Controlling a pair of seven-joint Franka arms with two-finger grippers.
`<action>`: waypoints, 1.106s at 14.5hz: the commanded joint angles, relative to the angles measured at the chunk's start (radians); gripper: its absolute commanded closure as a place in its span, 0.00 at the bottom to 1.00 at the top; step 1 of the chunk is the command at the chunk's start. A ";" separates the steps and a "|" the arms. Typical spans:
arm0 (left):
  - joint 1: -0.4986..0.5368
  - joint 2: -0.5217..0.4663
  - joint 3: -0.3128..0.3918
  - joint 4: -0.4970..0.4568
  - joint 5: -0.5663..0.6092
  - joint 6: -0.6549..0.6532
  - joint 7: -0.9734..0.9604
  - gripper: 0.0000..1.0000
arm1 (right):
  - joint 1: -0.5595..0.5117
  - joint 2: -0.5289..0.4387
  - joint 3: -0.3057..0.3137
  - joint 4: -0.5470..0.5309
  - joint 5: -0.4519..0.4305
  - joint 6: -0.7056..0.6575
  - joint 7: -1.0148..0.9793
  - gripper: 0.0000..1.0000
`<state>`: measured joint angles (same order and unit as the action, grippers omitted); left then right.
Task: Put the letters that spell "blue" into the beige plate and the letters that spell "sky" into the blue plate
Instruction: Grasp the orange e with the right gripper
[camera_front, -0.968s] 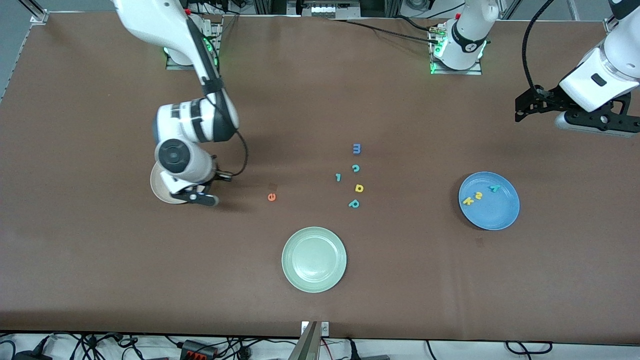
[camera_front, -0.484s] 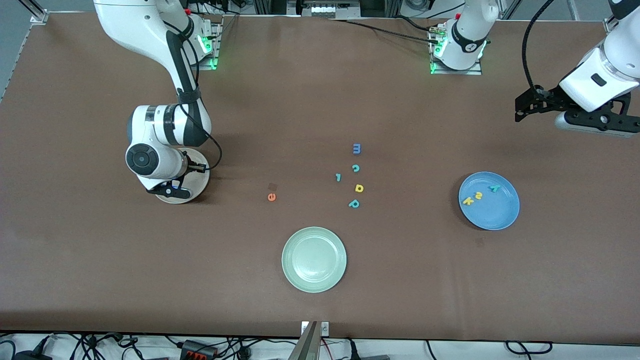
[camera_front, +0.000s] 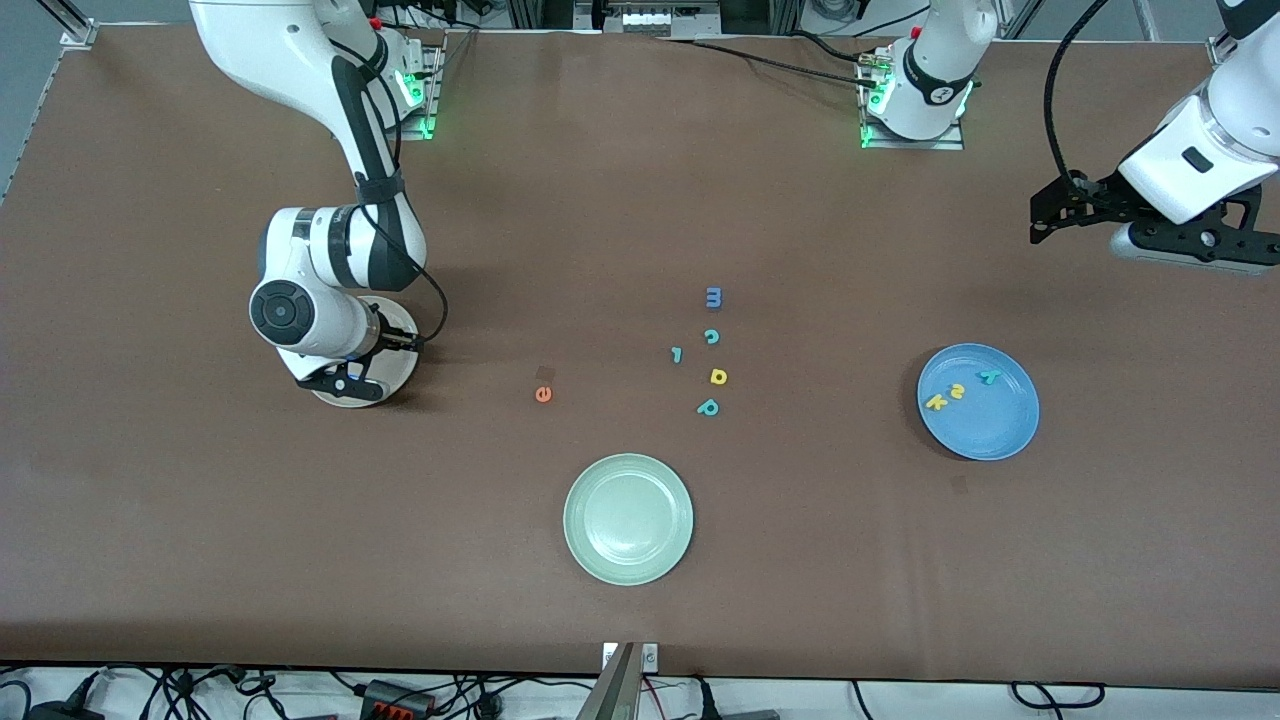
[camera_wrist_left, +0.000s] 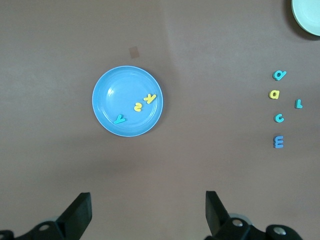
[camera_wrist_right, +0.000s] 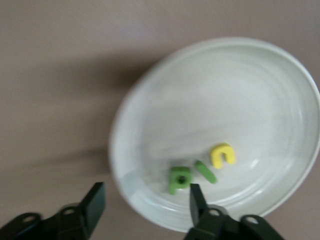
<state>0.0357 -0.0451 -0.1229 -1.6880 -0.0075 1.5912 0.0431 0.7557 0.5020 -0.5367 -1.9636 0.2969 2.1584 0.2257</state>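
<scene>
Nearest to the front camera lies the pale green plate (camera_front: 628, 518), and nothing is in it. Farther up, the orange e (camera_front: 543, 394) is alone on the table, well apart from both task plates, and it has not moved in the last second. Toward the left arm's end, the blue plate (camera_front: 978, 401) holds the yellow k (camera_front: 936, 402), the yellow s (camera_front: 957, 391) and the teal y (camera_front: 988, 377), so the word "sky" looks finished. At about the same depth, toward the right arm's end, is the beige plate (camera_wrist_right: 150, 115), and here is the change: a second ago the right gripper (camera_wrist_right: 145, 202) was pressed together just beside the plate, and now it hangs low over the plate with its fingers spread apart and nothing between them. Under it, in the right wrist view, the green b (camera_wrist_right: 178, 179), the dark green bar (camera_wrist_right: 206, 172) and the yellow u (camera_wrist_right: 223, 155) lie together in the plate. I judge that a letter was just released there, so only the e remains for "blue". The spare letters (camera_front: 711, 352) stay in the middle of the table. Farthest up, the left gripper (camera_wrist_left: 147, 212) waits high over the table, fingers wide apart and empty.
</scene>
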 joint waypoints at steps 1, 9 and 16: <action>0.000 0.005 0.000 0.016 0.006 -0.008 0.014 0.00 | 0.016 0.032 0.056 0.127 0.025 0.011 0.064 0.00; 0.000 0.007 0.000 0.016 0.000 -0.007 0.012 0.00 | 0.082 0.268 0.115 0.402 0.175 0.055 0.129 0.00; 0.003 0.007 0.000 0.016 0.000 -0.007 0.014 0.00 | 0.123 0.369 0.116 0.472 0.125 0.089 0.126 0.09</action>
<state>0.0360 -0.0450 -0.1229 -1.6879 -0.0075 1.5912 0.0431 0.8689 0.8408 -0.4167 -1.5289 0.4391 2.2349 0.3393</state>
